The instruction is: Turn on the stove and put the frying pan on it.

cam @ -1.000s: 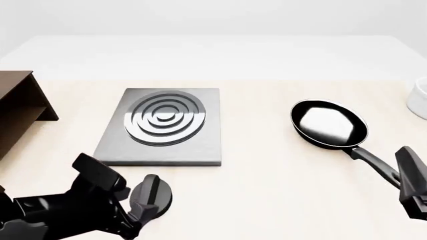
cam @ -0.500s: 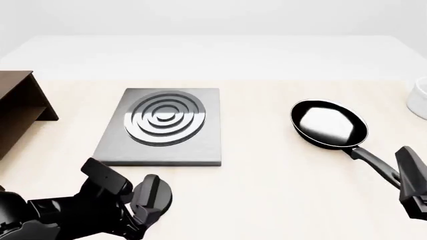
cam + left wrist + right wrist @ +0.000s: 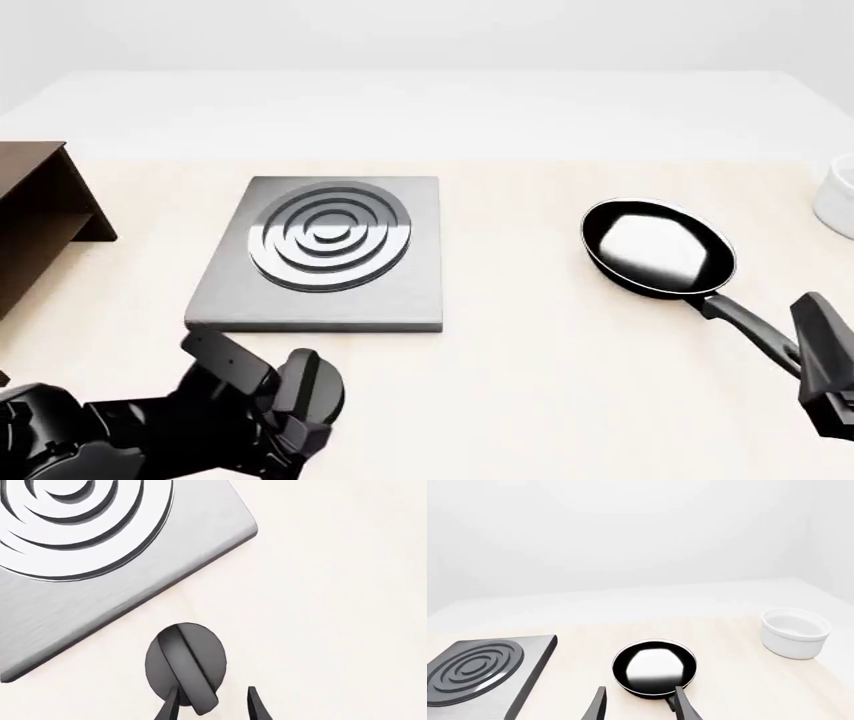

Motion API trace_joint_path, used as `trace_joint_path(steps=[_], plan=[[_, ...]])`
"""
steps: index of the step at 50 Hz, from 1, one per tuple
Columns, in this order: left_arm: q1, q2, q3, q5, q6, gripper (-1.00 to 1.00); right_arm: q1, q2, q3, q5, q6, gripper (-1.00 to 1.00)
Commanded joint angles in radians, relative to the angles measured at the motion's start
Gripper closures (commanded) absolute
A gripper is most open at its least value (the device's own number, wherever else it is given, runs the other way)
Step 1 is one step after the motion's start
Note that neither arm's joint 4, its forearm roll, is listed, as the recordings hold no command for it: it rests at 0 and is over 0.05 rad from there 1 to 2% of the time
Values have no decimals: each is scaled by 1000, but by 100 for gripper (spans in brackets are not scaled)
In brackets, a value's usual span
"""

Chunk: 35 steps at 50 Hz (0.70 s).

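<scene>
The stove (image 3: 400, 295) is a grey square plate with silver burner rings (image 3: 328, 236); its black oval knob (image 3: 310, 392) lies on the table just in front of it. My left gripper (image 3: 291, 425) is low over the knob. In the left wrist view the left gripper (image 3: 212, 707) is open, and the near end of the knob (image 3: 187, 665) reaches in between its fingertips (image 3: 169, 707). The frying pan (image 3: 657, 248) sits to the right, handle (image 3: 745, 325) pointing at my right gripper (image 3: 821, 370). From the right wrist camera, that gripper (image 3: 640, 707) is open just short of the pan (image 3: 655, 667).
A brown wooden shelf (image 3: 40, 215) stands at the left edge of the table. A white bowl (image 3: 841, 195) sits at the far right, also seen as the bowl (image 3: 795, 632) from the right wrist. Bare table lies between the stove and the pan.
My left arm has slid to the right and closer over the knob. The right arm, pan and stove have not moved.
</scene>
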Motion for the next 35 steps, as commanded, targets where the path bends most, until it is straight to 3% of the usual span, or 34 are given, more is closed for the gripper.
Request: trace_joint_path(steps=[1, 35], plan=[[-21, 34, -1, -23, -9, -100, 1, 0, 0, 0, -1, -100], [-65, 48, -13, -17, -15, -100, 1, 0, 0, -2, 3, -100]])
